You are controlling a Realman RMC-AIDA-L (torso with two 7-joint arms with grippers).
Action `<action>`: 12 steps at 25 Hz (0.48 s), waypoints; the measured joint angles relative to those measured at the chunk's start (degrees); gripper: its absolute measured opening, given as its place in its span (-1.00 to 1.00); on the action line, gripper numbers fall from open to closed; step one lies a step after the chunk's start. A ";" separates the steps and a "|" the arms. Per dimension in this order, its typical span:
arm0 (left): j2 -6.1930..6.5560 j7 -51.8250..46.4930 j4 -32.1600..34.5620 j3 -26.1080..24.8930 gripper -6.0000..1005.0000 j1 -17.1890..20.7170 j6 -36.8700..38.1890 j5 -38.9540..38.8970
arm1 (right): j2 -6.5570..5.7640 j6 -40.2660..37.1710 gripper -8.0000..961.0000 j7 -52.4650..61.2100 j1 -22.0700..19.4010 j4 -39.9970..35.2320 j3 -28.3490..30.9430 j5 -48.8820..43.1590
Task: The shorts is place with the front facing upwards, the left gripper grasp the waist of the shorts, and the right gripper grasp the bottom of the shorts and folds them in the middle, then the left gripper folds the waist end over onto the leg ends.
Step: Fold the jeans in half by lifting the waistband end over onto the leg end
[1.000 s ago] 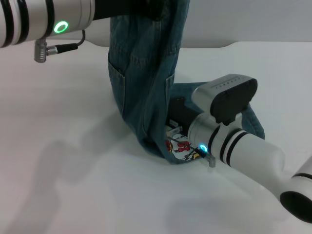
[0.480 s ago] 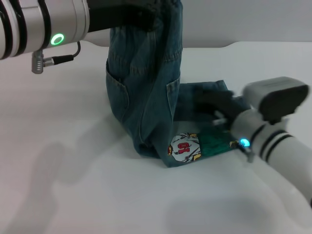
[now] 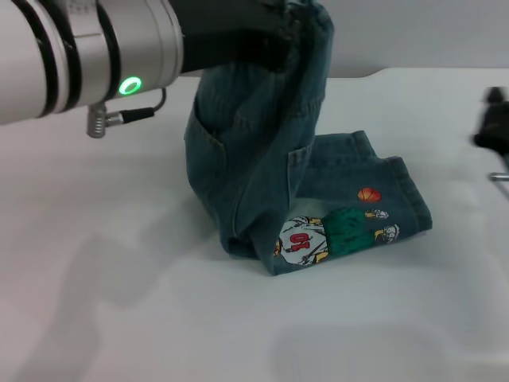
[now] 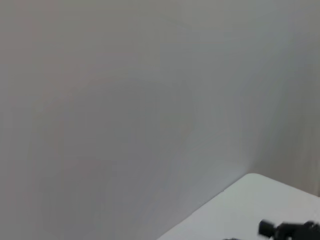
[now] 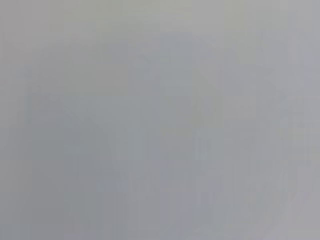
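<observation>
Folding denim shorts (image 3: 262, 159): waist end held aloft, leg ends flat on the white table (image 3: 119, 302).

Left gripper (image 3: 274, 32), at 12 o'clock of the head view, is clenched on the waist of the shorts, with the denim hanging down from it to the table. The leg ends (image 3: 374, 211) lie near centre, extending toward 3 o'clock, cartoon print (image 3: 322, 235) facing up. Right gripper (image 3: 495, 127) sits at the 3 o'clock edge, well apart from the fabric; whether it is released or clenched cannot be told.
</observation>
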 joint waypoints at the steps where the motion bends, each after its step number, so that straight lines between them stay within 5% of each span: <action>1: 0.00 0.02 0.20 0.61 -0.70 0.10 0.60 -0.38 | -0.09 -1.69 -0.98 -0.67 -1.11 0.14 0.91 0.00; 12: -0.12 0.88 5.53 8.56 -0.65 -0.20 8.14 -2.03 | -0.29 -10.06 -0.97 -1.10 -6.16 -0.24 2.21 -0.22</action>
